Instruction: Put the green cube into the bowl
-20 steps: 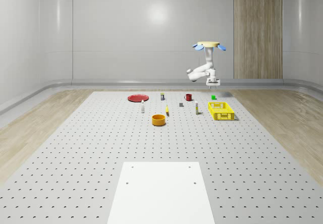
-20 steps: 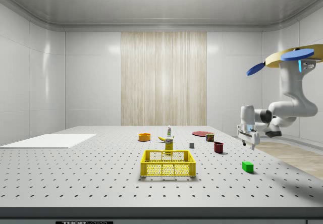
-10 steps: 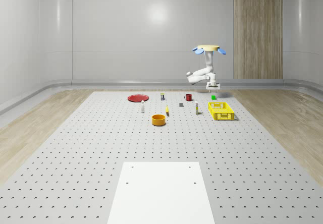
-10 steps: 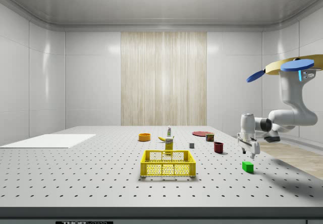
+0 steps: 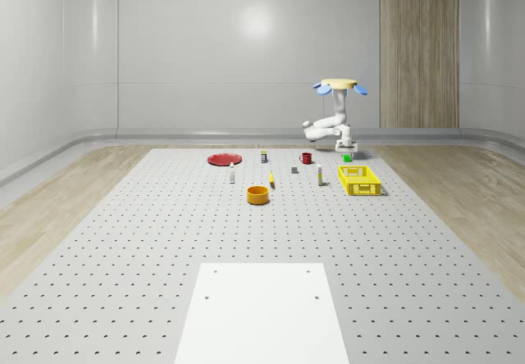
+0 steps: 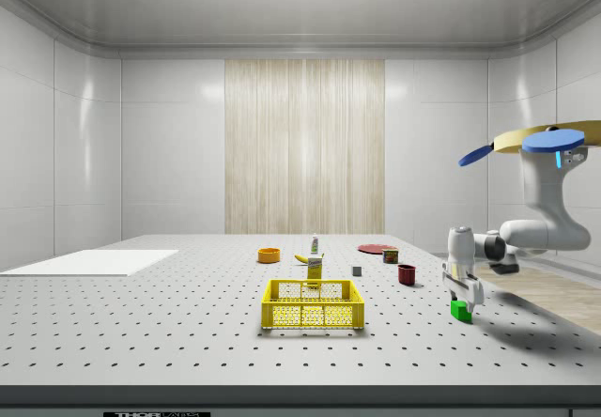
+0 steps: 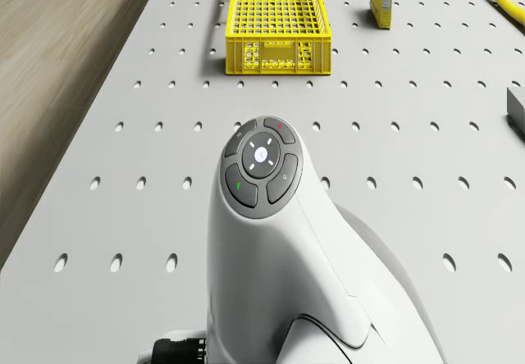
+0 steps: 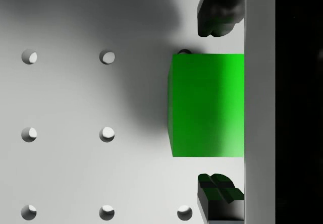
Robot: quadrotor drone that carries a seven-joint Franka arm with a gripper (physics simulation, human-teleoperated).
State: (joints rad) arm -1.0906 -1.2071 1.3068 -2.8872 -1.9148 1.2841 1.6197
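Drone (image 5: 337, 84) hovers over far right part of the perforated table (image 5: 164, 241) in the whole-scene view, near the wood strip at the table edge. Arm bent down fwd, gripper (image 6: 461, 297) low, right at the green cube (image 6: 460, 310).

Wrist view: cube (image 8: 207, 105) sits on the table btwn the two fingertips (image 8: 217, 17). Fingers spread, one each side of the cube, small gap both sides, not pinching it. Cube flat on the table.

Side view: gripper points down, tips at cube height, cube partly hidden behind them. Whole-scene view: cube (image 5: 347, 158) just behind the yellow crate (image 5: 360, 180), gripper (image 5: 347, 148) directly above it.

Bowl (image 5: 258, 194), orange, is well apart from the cube, toward the whole-scene view's left and nearer the camera; side view has it (image 6: 269, 255) far back on the left.

Other stuff on the table: red plate (image 5: 223, 159), red mug (image 5: 306, 158), small box (image 5: 318, 177) beside the crate, banana (image 5: 271, 180) just behind the bowl, white sheet (image 5: 262, 311) at the near end. Drone view: arm's wrist link (image 7: 262, 208) over the table, crate (image 7: 277, 24) ahead of it.
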